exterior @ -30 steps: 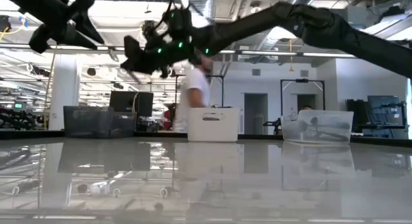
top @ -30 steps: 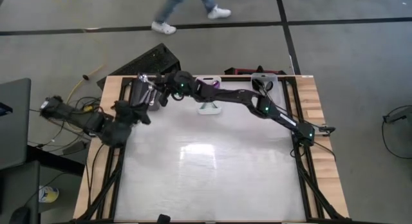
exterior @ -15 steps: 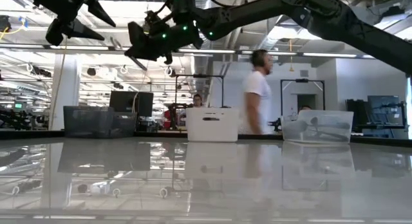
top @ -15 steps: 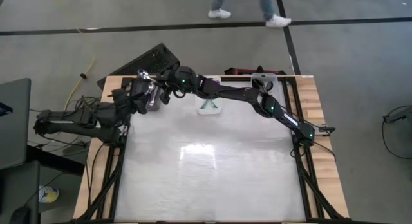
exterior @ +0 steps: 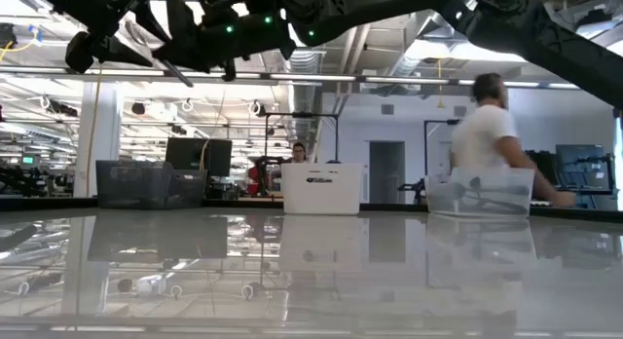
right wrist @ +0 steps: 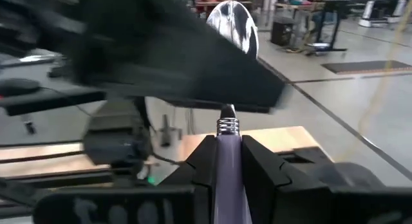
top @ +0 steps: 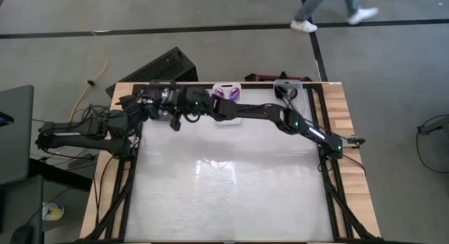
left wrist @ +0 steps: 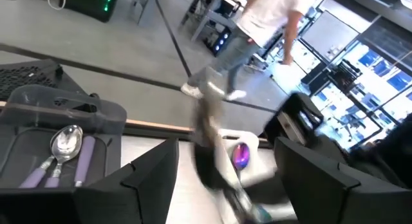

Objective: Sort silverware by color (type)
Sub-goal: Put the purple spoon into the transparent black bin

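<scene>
A silver spoon with a pale lavender handle [right wrist: 226,89] stands upright between the fingers of the right end effector [right wrist: 225,161], which is clenched on the handle just below the small coiled collar under the bowl. From above, the right arm stretches from the worktop's right edge across to the far left corner, so the right end effector [top: 177,107] hangs above the worktop [top: 231,181] beside the dark grey bin [left wrist: 61,108]. The level view shows it [exterior: 209,37] well clear of the surface.

Inside the dark grey bin lie more silver spoons with lavender handles [left wrist: 61,156], side by side, bowls toward the far wall. An iridescent purple spoon [left wrist: 241,154] rests in the white bin [top: 226,94] at the middle of the far edge. A clear bin [top: 288,88] sits further right along that edge; what it contains cannot be made out.

The left end effector [top: 137,107] is at the same far left corner, just beside the right one, also raised off the worktop. Its fingers [left wrist: 148,179] stand apart, released, with nothing between them.

A person [exterior: 492,134] walks past in the room beyond.
</scene>
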Robot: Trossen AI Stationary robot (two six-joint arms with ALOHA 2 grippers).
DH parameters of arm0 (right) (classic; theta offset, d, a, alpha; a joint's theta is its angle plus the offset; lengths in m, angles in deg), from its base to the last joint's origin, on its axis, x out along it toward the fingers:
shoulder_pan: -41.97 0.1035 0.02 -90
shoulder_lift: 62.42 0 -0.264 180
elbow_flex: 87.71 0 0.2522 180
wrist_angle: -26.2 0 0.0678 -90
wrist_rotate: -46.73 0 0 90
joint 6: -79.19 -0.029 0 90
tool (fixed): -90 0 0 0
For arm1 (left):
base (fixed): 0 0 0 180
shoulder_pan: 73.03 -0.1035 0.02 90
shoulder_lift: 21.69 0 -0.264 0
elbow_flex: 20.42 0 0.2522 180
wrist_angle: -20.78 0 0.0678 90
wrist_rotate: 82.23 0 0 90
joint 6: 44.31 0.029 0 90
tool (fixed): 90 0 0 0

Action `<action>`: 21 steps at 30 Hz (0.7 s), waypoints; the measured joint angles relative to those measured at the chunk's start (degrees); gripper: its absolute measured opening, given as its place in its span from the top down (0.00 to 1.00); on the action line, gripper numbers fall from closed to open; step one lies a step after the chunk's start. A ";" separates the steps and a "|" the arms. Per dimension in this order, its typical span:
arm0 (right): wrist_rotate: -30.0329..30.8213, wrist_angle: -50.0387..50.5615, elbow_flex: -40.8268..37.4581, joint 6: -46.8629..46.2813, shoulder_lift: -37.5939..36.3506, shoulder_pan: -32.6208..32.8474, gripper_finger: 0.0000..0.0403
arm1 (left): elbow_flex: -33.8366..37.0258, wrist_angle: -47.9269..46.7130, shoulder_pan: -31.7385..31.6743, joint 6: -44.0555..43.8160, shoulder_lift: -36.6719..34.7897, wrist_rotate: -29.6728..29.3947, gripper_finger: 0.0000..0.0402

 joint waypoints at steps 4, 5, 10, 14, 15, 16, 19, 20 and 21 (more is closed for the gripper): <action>-0.08 -0.35 0.00 -0.04 0.00 0.79 0.82 | 0.00 -0.02 0.05 -0.30 0.00 -0.04 0.42; -0.10 -0.25 0.00 -0.21 0.00 0.69 0.82 | 0.00 -0.02 0.12 -0.45 0.00 -0.05 0.44; 0.05 -0.24 0.00 -1.36 0.00 -0.26 0.82 | 0.00 -0.02 0.67 -0.50 0.04 -1.61 0.62; 0.14 -0.22 0.00 -1.46 0.00 -0.43 0.82 | 0.00 -0.15 0.92 -0.07 0.04 -3.42 0.84; 0.25 -0.27 0.00 -1.53 0.00 -0.43 0.82 | -0.01 0.07 0.92 0.43 0.04 -3.54 0.90; 0.15 -0.57 0.00 -1.45 0.00 -0.43 0.82 | -0.08 0.64 0.95 1.09 0.04 -3.52 0.95; -0.28 -0.61 0.00 -1.31 0.11 -0.43 0.82 | -0.11 0.87 0.68 3.10 0.07 -3.43 0.98; -0.66 -0.61 0.00 -1.31 0.13 -0.43 0.80 | -0.11 0.95 0.54 3.50 0.03 -3.36 0.98; -1.16 -0.63 0.00 -1.33 0.13 -0.49 0.77 | -0.11 1.09 0.52 3.86 0.00 -3.29 0.99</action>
